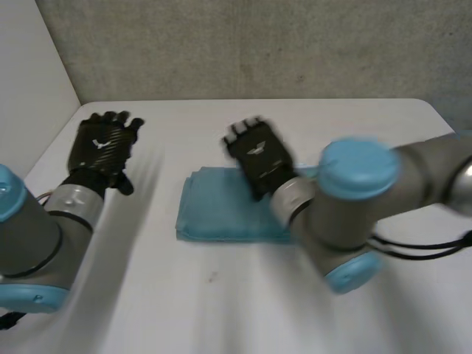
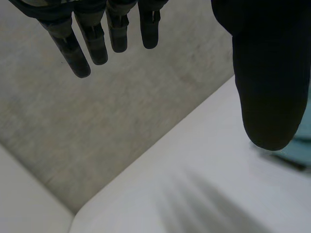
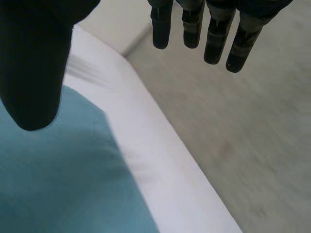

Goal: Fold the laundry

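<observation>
**Teal cloth lies folded; both hands free for the check**

1. Position. The teal cloth (image 1: 221, 210) lies as a compact rectangle at the centre of the white table (image 1: 221, 302), its layered edges showing along the 9 o'clock side. Taking the cloth as the dial, my left hand (image 1: 103, 147) is out at 10 o'clock, well apart from it and over bare table. My right hand (image 1: 258, 156) is over the cloth's 12 o'clock edge.

2. Hand state. Both hands are spread flat, straight and apart, with nothing held. In the right wrist view the cloth lies under my thumb and palm (I cannot tell whether the palm touches it).

3. Step in hand. I judge the folding to be largely done. The present step looks like a release or a smoothing pass along the far edge.

4. Next move. If one more fold is needed, the right hand must pinch the 3 o'clock edge and carry it across to 9 o'clock, while the left hand pins the near layers. Otherwise, press flat and withdraw both hands.
</observation>
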Tool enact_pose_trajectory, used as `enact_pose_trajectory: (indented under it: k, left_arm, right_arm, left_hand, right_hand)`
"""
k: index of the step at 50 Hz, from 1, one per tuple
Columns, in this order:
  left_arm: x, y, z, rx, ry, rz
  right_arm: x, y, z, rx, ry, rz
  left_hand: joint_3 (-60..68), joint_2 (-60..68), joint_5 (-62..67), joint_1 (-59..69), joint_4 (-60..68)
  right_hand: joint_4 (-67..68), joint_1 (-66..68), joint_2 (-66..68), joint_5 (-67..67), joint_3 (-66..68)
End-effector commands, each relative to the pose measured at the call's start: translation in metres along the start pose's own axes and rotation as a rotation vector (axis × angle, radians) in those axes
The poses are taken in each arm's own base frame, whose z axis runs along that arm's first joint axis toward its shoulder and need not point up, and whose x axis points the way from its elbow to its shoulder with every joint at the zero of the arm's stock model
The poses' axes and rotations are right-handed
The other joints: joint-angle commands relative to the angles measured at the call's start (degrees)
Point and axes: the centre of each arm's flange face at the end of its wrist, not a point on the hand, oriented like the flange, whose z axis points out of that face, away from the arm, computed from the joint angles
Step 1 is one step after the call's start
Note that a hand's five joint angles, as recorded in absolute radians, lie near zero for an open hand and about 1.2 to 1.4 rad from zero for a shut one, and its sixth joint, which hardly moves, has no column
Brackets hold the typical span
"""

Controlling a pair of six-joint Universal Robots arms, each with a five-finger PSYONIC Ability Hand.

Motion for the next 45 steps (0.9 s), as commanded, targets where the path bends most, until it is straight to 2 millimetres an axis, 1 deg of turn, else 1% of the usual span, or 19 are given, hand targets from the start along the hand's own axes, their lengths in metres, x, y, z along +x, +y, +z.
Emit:
enact_pose_trajectory:
  k: [1,8,11,14,15,18,21,24,25,26,27,32,33,34,38,40,41,42,45]
  left_arm:
    - [0.059,-0.020,0.002,0.082,0.156,-0.014]
    - [0.105,-0.016,0.013,0.079,0.263,-0.019]
    - [0.108,-0.010,0.016,0.047,0.272,-0.021]
    - [0.110,-0.003,0.017,-0.004,0.285,-0.028]
    - [0.111,0.001,0.015,-0.039,0.295,-0.035]
    - [0.101,0.004,0.010,-0.115,0.289,-0.081]
    - [0.077,0.002,0.007,-0.164,0.213,-0.124]
    - [0.050,0.001,0.004,-0.190,0.120,-0.151]
    - [0.044,0.001,0.002,-0.195,0.098,-0.156]
    - [0.038,0.000,0.002,-0.194,0.080,-0.158]
    - [0.028,0.000,0.000,-0.198,0.051,-0.161]
    - [0.016,-0.001,-0.005,-0.204,0.017,-0.164]
    - [0.013,-0.003,-0.007,-0.199,0.011,-0.164]
    - [0.011,-0.006,-0.008,-0.193,0.004,-0.165]
    - [0.010,-0.008,-0.010,-0.187,0.002,-0.166]
    - [0.012,-0.010,-0.009,-0.181,0.007,-0.168]
    - [0.012,-0.011,-0.009,-0.177,0.009,-0.168]
    - [0.013,-0.014,-0.008,-0.166,0.010,-0.173]
    - [0.012,-0.021,-0.003,-0.142,0.009,-0.193]
  right_arm:
    - [0.064,0.034,-0.031,-0.231,0.115,0.264]
    - [0.087,0.096,-0.064,-0.441,0.152,0.378]
    - [0.091,0.107,-0.068,-0.454,0.158,0.378]
    - [0.102,0.123,-0.070,-0.450,0.194,0.342]
    - [0.102,0.123,-0.070,-0.450,0.194,0.342]
    - [0.110,0.123,-0.061,-0.385,0.226,0.260]
    - [0.119,0.115,-0.052,-0.326,0.253,0.193]
    - [0.119,0.082,-0.031,-0.221,0.254,0.103]
    - [0.119,0.081,-0.031,-0.221,0.254,0.103]
    - [0.110,0.069,-0.027,-0.189,0.236,0.093]
    - [0.074,0.027,-0.012,-0.074,0.153,0.070]
    - [-0.008,-0.017,0.004,0.066,-0.032,0.053]
    - [-0.008,-0.017,0.004,0.066,-0.032,0.053]
    - [-0.045,-0.022,0.003,0.088,-0.117,0.053]
    - [-0.094,-0.009,-0.003,0.055,-0.223,0.040]
    - [-0.105,0.002,-0.004,0.017,-0.244,0.040]
    - [-0.107,0.005,-0.004,0.004,-0.245,0.042]
    - [-0.105,0.006,-0.001,-0.011,-0.232,0.045]
    - [-0.093,0.000,0.003,-0.026,-0.175,0.053]
  left_hand:
    - [-1.3,-0.4,-0.9,-0.5,-0.6]
    - [-0.9,-0.1,-0.5,-0.1,-0.2]
    - [-0.9,-0.1,-0.5,-0.1,-0.2]
    - [-0.9,-0.1,-0.5,-0.1,-0.2]
    - [-0.9,-0.1,-0.5,-0.1,-0.2]
    - [-0.9,-0.1,-0.5,-0.1,-0.2]
    - [-1.1,-0.3,-0.7,-0.3,-0.4]
    - [-1.1,-0.3,-0.7,-0.3,-0.4]
    - [-1.1,-0.3,-0.7,-0.3,-0.4]
    - [-1.1,-0.3,-0.7,-0.3,-0.4]
    - [-1.3,-0.4,-0.9,-0.5,-0.6]
    - [-1.3,-0.4,-0.9,-0.5,-0.6]
    - [-1.4,-0.6,-1.0,-0.6,-0.7]
    - [-1.6,-0.8,-1.2,-0.8,-0.9]
    - [-1.9,-1.1,-1.5,-1.1,-1.2]
    - [-2.1,-1.3,-1.7,-1.3,-1.4]
    - [-2.1,-1.3,-1.7,-1.3,-1.4]
    - [-2.1,-1.3,-1.7,-1.3,-1.4]
    - [-1.4,-0.6,-1.0,-0.6,-0.7]
  right_hand:
    - [-3.3,-1.7,-2.6,-3.6,-2.4]
    - [-1.5,0.0,-0.9,-1.8,-0.6]
    - [0.9,2.4,1.5,0.5,1.8]
    - [26.7,28.2,27.3,26.4,27.6]
    - [26.8,28.3,27.4,26.4,27.7]
    - [66.7,68.2,67.3,66.3,67.6]
    - [66.7,68.3,67.4,66.4,67.6]
    - [66.7,68.3,67.4,66.4,67.6]
    - [66.7,68.3,67.4,66.4,67.6]
    - [66.7,68.3,67.4,66.4,67.6]
    - [66.7,68.3,67.4,66.4,67.6]
    - [66.7,68.3,67.4,66.4,67.6]
    - [66.7,68.3,67.4,66.4,67.6]
    - [66.7,68.3,67.4,66.4,67.6]
    - [66.7,68.3,67.4,66.4,67.6]
    - [61.0,62.5,61.6,60.7,61.9]
    - [47.1,48.7,47.7,46.8,48.0]
    - [20.0,21.5,20.6,19.7,20.9]
    - [5.1,6.6,5.7,4.8,6.0]
